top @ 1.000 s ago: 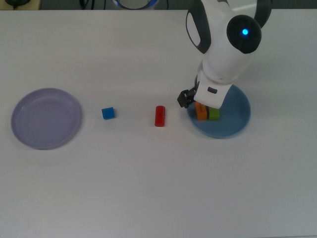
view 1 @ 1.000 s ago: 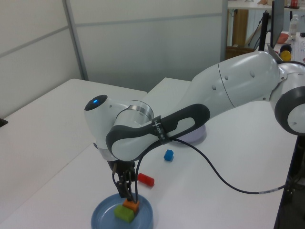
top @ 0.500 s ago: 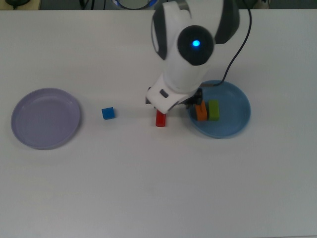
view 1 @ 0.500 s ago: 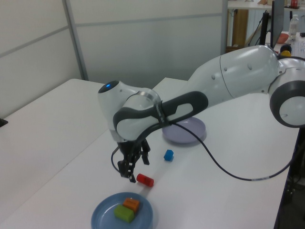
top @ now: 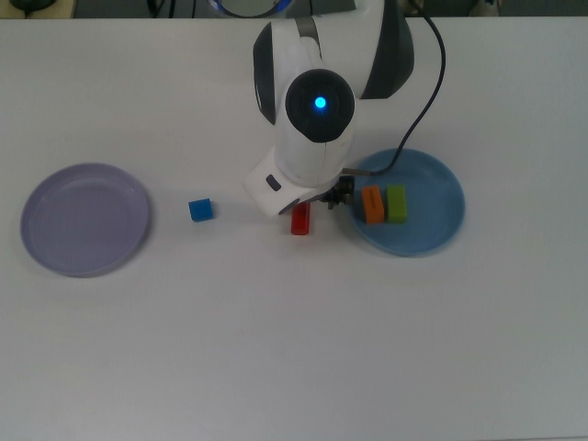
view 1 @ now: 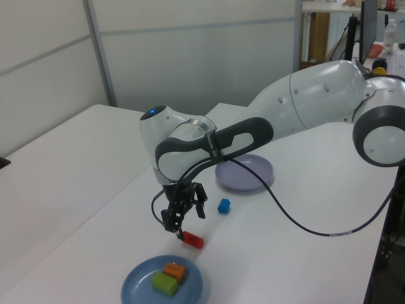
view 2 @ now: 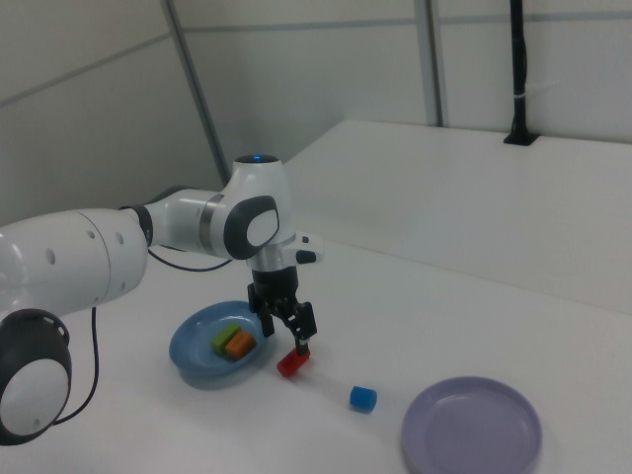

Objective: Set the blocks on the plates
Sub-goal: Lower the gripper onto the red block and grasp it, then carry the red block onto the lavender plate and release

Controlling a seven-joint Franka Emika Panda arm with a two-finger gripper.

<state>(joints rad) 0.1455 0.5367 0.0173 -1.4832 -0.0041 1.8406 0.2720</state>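
No readable writing anywhere; my arm (top: 317,110) hides part of the red block (top: 299,221) in the top view, lavender plate (top: 85,219) bare, blue plate (top: 432,197) holds orange block (top: 372,204) and green block (top: 396,203), blue block (top: 200,209) on the table, my gripper (view 1: 183,218) spread open just over the red block.

Where we see things on the table (top: 294,349)

In the top view, we find one plate (top: 84,219) far left and another plate (top: 432,234) right, holding two blocks (top: 384,204) side by side. Between the plates lie a short block (top: 200,209) and a longer block (top: 299,221), with the gripper (view 2: 292,334) just above it.
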